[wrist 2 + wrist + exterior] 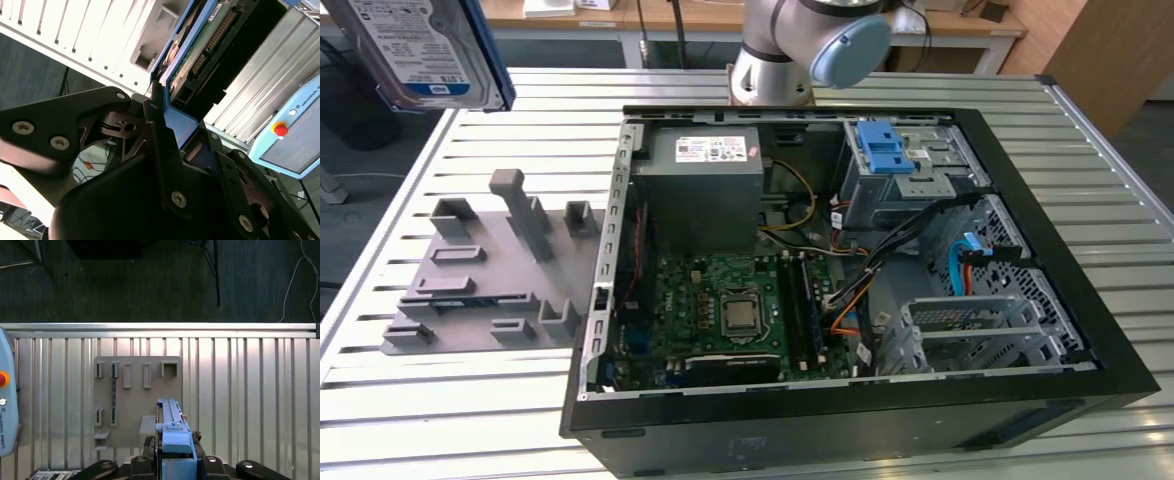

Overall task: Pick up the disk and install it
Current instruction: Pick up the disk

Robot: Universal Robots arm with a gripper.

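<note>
The disk, a silver drive with a white-and-blue label in a blue frame, hangs high at the exterior view's upper left, above the table's far corner. In the second wrist view my gripper is shut on the disk, its dark fingers clamping the blue frame, and the drive's green circuit side shows. The first wrist view shows the disk edge-on, held in my gripper above the grey fixture plate.
An open computer case lies on the slatted metal table, with a grey power-supply box, a motherboard and a drive bay with a blue latch. The grey fixture plate lies beside it. A teach pendant sits nearby.
</note>
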